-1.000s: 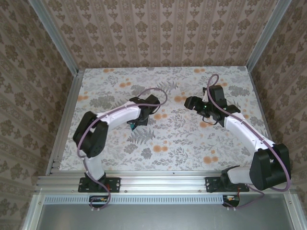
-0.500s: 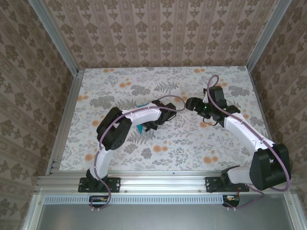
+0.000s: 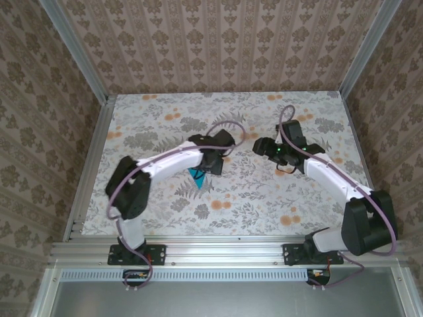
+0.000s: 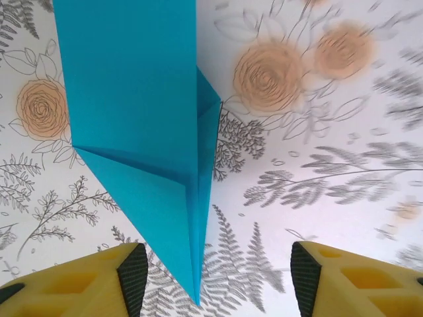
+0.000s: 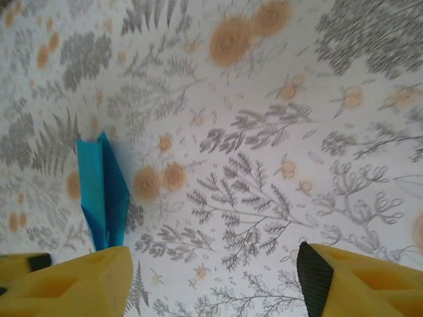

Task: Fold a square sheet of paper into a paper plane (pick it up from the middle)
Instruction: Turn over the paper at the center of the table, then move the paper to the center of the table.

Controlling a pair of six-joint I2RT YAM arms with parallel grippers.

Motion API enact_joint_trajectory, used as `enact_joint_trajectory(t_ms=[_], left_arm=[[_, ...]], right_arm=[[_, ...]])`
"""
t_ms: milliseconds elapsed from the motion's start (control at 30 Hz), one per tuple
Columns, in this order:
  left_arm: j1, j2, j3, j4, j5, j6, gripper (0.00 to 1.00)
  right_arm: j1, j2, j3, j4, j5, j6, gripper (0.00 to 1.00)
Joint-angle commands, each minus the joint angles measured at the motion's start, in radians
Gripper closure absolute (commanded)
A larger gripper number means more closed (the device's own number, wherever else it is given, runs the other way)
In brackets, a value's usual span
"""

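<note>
Floral worktop [image 3: 264, 198] carries teal paper [image 4: 145, 132], folded to a point, lying below left claw [image 4: 215, 277], jaws spread, empty. Right claw [image 5: 211, 277] likewise spread, apart from paper.

We see two matching arms, the left arm [image 3: 165, 160] and the right arm [image 3: 334, 181]. Both have glossy white shells between black joint housings, a looping lilac cable [image 3: 225, 125] and a black base bracket [image 3: 137, 253]. A small green light [image 3: 280, 150] glows at the right wrist. The left gripper [image 4: 213, 281] and the right gripper [image 5: 215, 281] carry moulded yellow plastic fingers [image 4: 73, 287] with black inner pads [image 4: 133, 277].
</note>
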Motion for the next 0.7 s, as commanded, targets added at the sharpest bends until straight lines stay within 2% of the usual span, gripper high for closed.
enact_joint_trajectory(t_ms=[0,167,333,533,667], left_arm=[[0.088,-0.131,-0.114,0.146,0.186,-0.007,0.34],[0.241,-0.302,-0.306,0.242,0.263,-0.071,0.27],[0.38,-0.385,-0.448,0.281,0.331,-0.112,0.27],[0.496,-0.426,-0.555,0.342,0.398,-0.154,0.28],[0.513,-0.431,-0.576,0.352,0.407,-0.156,0.28]], right_arm=[[0.097,0.077,0.079,-0.038,0.036,-0.016,0.33],[0.281,0.259,0.251,-0.084,0.097,-0.03,0.37],[0.419,0.448,0.446,-0.125,0.061,-0.037,0.51],[0.485,0.636,0.605,-0.156,-0.04,-0.015,0.65],[0.483,0.714,0.651,-0.192,-0.05,-0.02,0.67]])
